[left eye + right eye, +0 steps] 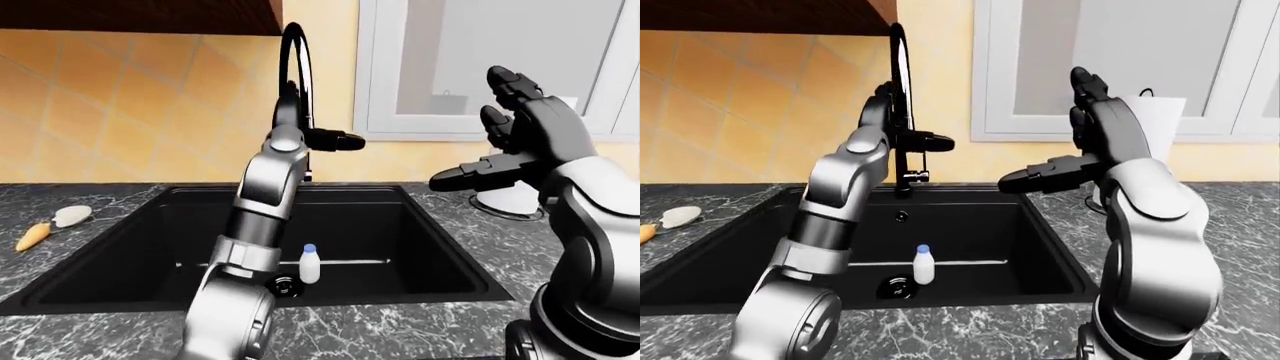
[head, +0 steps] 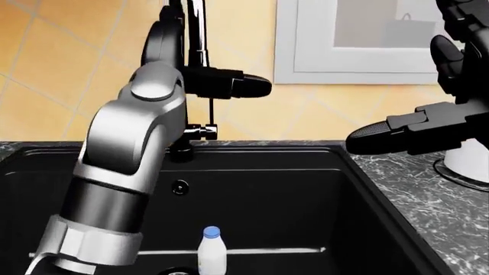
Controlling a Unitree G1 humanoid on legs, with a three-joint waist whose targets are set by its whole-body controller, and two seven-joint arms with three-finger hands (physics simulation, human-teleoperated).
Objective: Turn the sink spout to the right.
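Note:
The black gooseneck spout [image 1: 293, 67] rises from the counter at the top edge of the black sink [image 1: 450, 255], and its arch curves toward me. My left hand [image 1: 908, 129] is up against the spout's upright tube. One finger [image 2: 233, 85] reaches straight across the tube to the right and the other fingers lie on its left side; none curl round it. My right hand [image 1: 478, 133] is raised and open over the sink's right rim, apart from the spout, with its thumb [image 1: 455, 178] pointing left.
A small white bottle with a blue cap [image 1: 310, 264] stands in the sink by the drain [image 1: 286, 284]. A carrot [image 1: 32, 236] and a white bulb [image 1: 72, 216] lie on the left counter. A white object [image 1: 512, 199] stands on the right counter, under the window.

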